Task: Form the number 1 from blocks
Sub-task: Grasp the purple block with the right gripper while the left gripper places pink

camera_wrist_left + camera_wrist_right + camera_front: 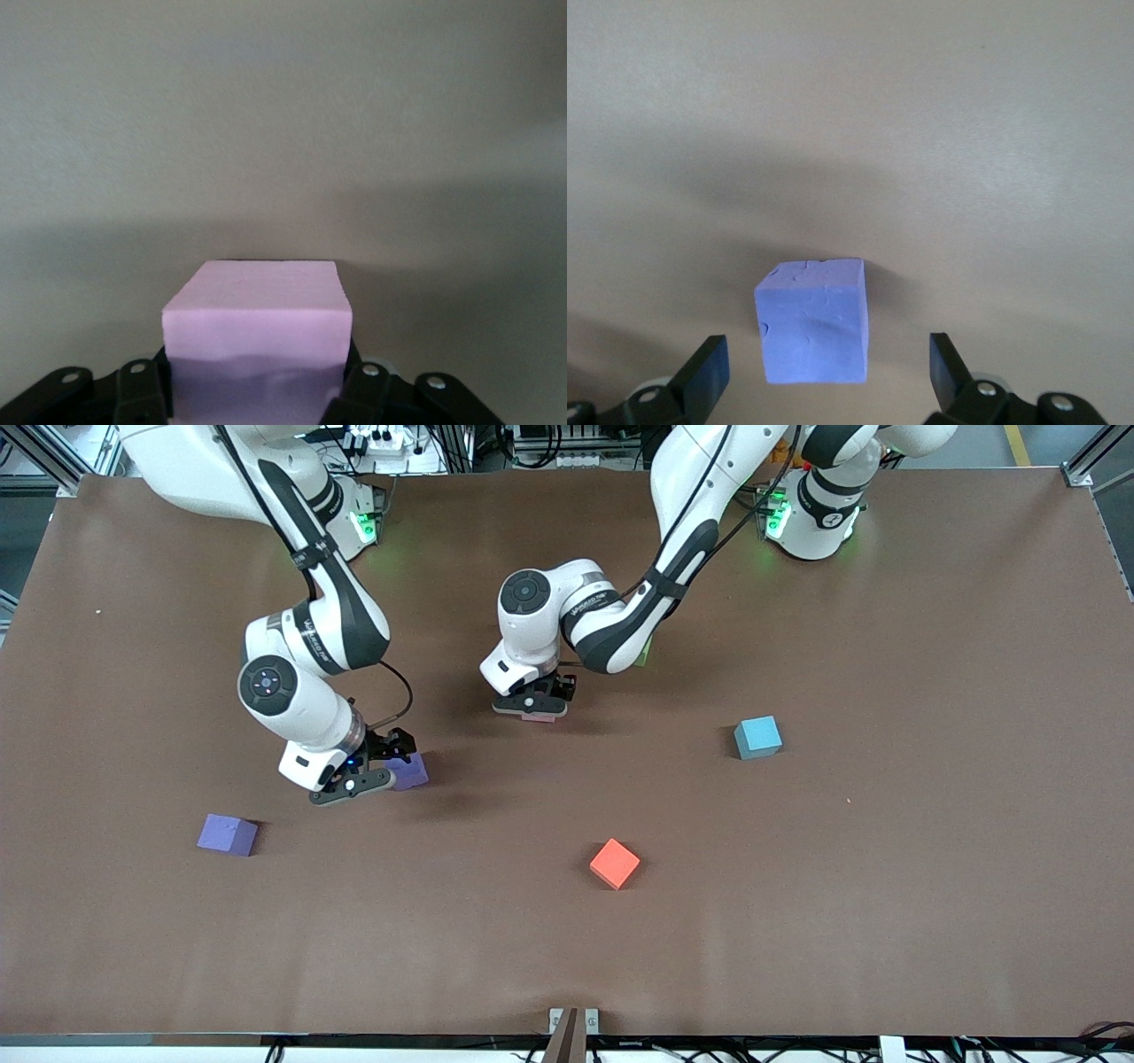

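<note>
Now, left gripper (532,707) squeezing a pink block (257,341) near the table's middle, right gripper (368,772) wide open above a purple block (409,771), second purple block (228,835), red block (615,864) and light blue block (758,737) on the brown table (886,886).

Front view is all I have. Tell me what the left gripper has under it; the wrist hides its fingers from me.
Observer: The left wrist view shows the left gripper shut on a pink block.
Operator: Now report the right gripper. Say whether it has gripped its block.
Observer: Not yet. In the right wrist view the right gripper is open. The purple block is still on the table below its fingers, so nothing touches it.
</note>
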Controlling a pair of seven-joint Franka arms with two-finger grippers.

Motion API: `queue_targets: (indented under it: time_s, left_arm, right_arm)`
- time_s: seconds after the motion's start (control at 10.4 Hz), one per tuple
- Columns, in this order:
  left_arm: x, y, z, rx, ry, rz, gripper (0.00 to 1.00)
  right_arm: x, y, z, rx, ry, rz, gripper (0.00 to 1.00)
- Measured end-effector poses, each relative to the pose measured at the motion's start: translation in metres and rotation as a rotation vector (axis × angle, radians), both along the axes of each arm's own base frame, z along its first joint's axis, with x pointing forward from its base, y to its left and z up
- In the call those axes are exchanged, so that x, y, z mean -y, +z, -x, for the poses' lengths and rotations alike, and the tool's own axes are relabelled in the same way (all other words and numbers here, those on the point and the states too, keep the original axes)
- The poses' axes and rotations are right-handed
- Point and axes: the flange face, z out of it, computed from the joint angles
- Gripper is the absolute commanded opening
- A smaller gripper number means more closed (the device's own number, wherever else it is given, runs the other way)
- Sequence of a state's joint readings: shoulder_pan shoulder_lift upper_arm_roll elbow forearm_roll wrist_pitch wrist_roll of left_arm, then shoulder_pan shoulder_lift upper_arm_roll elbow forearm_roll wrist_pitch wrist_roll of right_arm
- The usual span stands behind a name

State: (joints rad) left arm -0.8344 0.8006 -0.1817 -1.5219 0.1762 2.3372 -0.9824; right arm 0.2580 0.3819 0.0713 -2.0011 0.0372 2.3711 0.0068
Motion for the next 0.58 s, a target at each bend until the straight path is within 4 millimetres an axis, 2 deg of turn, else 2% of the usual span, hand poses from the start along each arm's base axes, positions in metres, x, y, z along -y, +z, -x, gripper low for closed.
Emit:
queue_targets:
  time_s: [0.29, 0.58]
  left_arm:
    - [0.009, -0.002, 0.012, -0.002, -0.021, -0.003, 0.00]
    - [0.011, -0.002, 0.016, -0.002, -0.026, -0.003, 0.00]
  right_arm:
    - [-0.005, -0.014, 0.003, -0.020, 0.008, 0.005, 1.00]
    - [-0.014, -0.024, 0.006, -0.022, 0.024, 0.005, 1.00]
